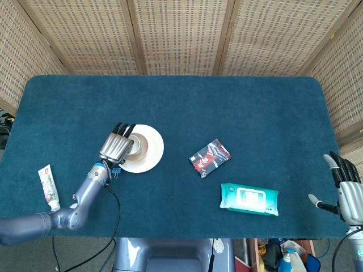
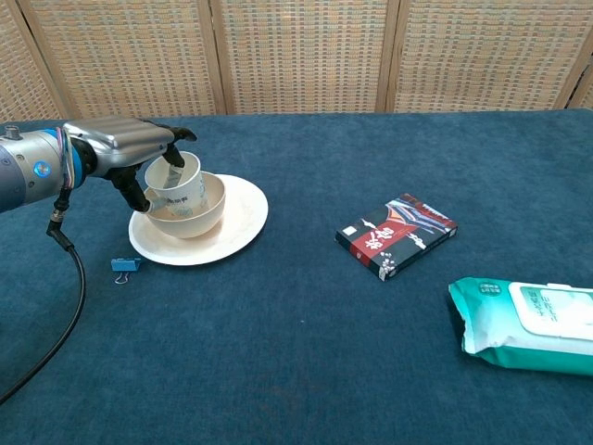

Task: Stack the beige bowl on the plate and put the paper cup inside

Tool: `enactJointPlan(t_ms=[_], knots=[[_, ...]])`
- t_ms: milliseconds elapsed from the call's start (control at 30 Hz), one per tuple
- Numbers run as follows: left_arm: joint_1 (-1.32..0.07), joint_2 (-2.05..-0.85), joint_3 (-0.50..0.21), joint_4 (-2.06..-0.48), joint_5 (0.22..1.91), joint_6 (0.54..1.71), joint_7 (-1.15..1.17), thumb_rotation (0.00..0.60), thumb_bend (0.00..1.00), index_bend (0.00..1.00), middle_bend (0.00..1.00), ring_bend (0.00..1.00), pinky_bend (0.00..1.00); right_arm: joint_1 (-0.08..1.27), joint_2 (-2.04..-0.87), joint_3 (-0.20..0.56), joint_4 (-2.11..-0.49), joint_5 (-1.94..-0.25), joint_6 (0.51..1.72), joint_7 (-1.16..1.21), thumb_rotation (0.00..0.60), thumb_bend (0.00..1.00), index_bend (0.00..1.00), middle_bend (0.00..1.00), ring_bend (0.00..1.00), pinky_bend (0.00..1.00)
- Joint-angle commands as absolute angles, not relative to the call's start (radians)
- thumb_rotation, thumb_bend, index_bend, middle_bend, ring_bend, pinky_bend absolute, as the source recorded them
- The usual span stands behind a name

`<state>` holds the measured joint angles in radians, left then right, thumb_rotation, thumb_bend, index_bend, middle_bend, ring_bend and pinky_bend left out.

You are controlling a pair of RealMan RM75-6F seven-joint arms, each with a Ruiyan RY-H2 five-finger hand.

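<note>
Left hand [image 2: 130,148] grips the paper cup [image 2: 178,184], fingers wrapped over its rim, cup sitting tilted inside the beige bowl [image 2: 199,206]. Bowl sits on the plate [image 2: 239,221]. Right hand [image 1: 347,192] hangs off the table's right edge, fingers spread, holding nothing.

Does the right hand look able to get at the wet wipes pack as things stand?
Probably yes. The right hand hangs open off the table's right edge, and the wet wipes pack lies nearest that side with only bare cloth between them. The left hand is busy holding the paper cup.
</note>
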<state>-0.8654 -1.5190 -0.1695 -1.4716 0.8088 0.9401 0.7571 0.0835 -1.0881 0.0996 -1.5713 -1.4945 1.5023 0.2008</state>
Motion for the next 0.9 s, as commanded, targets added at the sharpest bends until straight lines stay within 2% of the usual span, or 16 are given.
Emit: enactJointPlan(t_ms=[33, 333, 500, 633, 900], knots=[[-0.871, -1.522, -0.163, -1.468, 0.802, 0.946, 0.764, 0.6, 0.41, 0.6, 0.0, 0.0, 0.0, 0.083, -1.088, 0.099, -1.572, -1.496, 1.503, 0.201, 0.6, 0.15, 0.0, 0.0, 0.0, 0.0], [-0.875, -1.528, -0.155, -1.467, 0.802, 0.964, 0.75, 0.6, 0.22, 0.32, 0.0, 0.0, 0.0, 0.082, -1.088, 0.099, -1.573, -1.498, 1.505, 0.2, 0.6, 0.15, 0.0, 0.0, 0.0, 0.0], [-0.87, -1.522, -0.156, -1.471, 0.811, 0.972, 0.726, 0.6, 0.21, 0.28, 0.0, 0.0, 0.0, 0.083, -1.088, 0.098, -1.572, -1.5, 1.505, 0.201, 0.6, 0.15, 0.0, 0.0, 0.0, 0.0], [-0.851, -1.489, -0.186, -1.518, 0.84, 1.006, 0.657, 0.6, 0.21, 0.27, 0.0, 0.0, 0.0, 0.083, -1.088, 0.099, -1.571, -1.498, 1.505, 0.202, 0.6, 0.15, 0.0, 0.0, 0.0, 0.0], [-0.747, -1.291, -0.215, -1.721, 1.022, 1.168, 0.515, 0.6, 0.19, 0.22, 0.0, 0.0, 0.0, 0.085, -1.095, 0.095, -1.575, -1.511, 1.508, 0.181, 0.6, 0.15, 0.0, 0.0, 0.0, 0.0]])
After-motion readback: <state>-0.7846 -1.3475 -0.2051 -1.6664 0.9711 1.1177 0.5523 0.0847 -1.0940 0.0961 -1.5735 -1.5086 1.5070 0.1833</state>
